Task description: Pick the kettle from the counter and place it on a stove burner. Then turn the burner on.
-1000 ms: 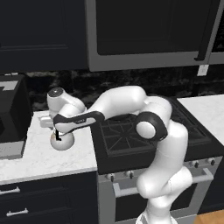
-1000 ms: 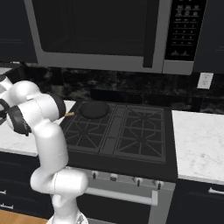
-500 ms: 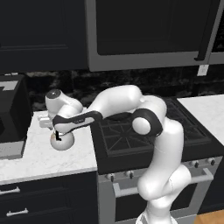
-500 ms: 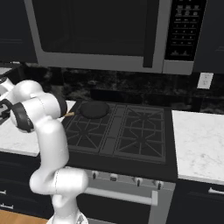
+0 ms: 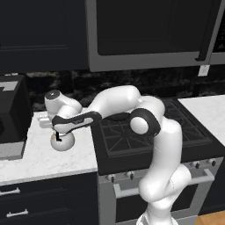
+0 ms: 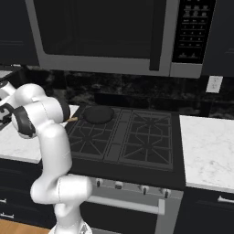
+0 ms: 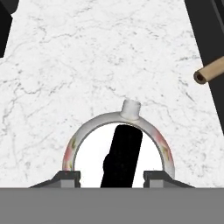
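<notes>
Honestly, the gripper (image 7: 112, 175) sits right over the kettle (image 5: 62, 141) on the counter (image 5: 39, 160) beside the stove, fingers partway open either side of the thin black handle (image 7: 122, 153) — nothing gripped yet, far as I can tell — and if they close off-centre it'll probably slip or tip.

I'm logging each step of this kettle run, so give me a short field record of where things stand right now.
kettle: upright on the counter, left of the cooktop
gripper: right above the kettle, a fingertip on either side of its black handle; whether it grips yet can't be told
pan: on the rear-left burner, wooden handle toward the counter
front-left burner: bare, no flame seen
step: kettle not yet lifted
</notes>
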Controlling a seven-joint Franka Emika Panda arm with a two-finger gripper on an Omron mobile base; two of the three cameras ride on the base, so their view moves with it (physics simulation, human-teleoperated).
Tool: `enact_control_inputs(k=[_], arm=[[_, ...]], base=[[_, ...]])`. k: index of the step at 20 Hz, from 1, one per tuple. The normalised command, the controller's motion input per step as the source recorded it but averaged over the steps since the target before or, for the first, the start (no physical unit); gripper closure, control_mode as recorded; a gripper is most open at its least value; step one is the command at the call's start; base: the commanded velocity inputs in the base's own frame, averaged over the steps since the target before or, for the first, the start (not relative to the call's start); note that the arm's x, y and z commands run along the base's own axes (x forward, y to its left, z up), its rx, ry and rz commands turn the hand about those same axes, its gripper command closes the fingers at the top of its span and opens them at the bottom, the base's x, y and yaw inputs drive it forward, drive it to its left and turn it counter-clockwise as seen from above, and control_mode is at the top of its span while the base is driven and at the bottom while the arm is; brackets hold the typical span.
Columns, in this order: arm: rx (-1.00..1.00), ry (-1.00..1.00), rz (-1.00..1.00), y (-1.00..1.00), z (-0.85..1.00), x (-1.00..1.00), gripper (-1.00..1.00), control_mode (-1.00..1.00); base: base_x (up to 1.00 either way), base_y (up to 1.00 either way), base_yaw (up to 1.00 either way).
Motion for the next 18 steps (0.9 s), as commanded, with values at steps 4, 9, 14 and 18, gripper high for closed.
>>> enact_control_inputs(k=[4, 9, 14, 18], arm=[[0.0, -0.05, 0.0, -0.11, 0.0, -0.1, 1.0, -1.0], [0.0, -0.27, 0.0, -0.52, 0.21, -0.38, 1.0, -1.0], [0.0, -0.45, -0.02, -0.75, 0.46, -0.72, 1.0, -1.0], [0.0, -0.26, -0.16, -0.91, 0.61, -0.46, 1.0, -1.0]], base=[[0.0, 0.0, 0.0], [0.0, 0.0, 0.0], [0.0, 0.0, 0.0], [0.0, 0.0, 0.0]])
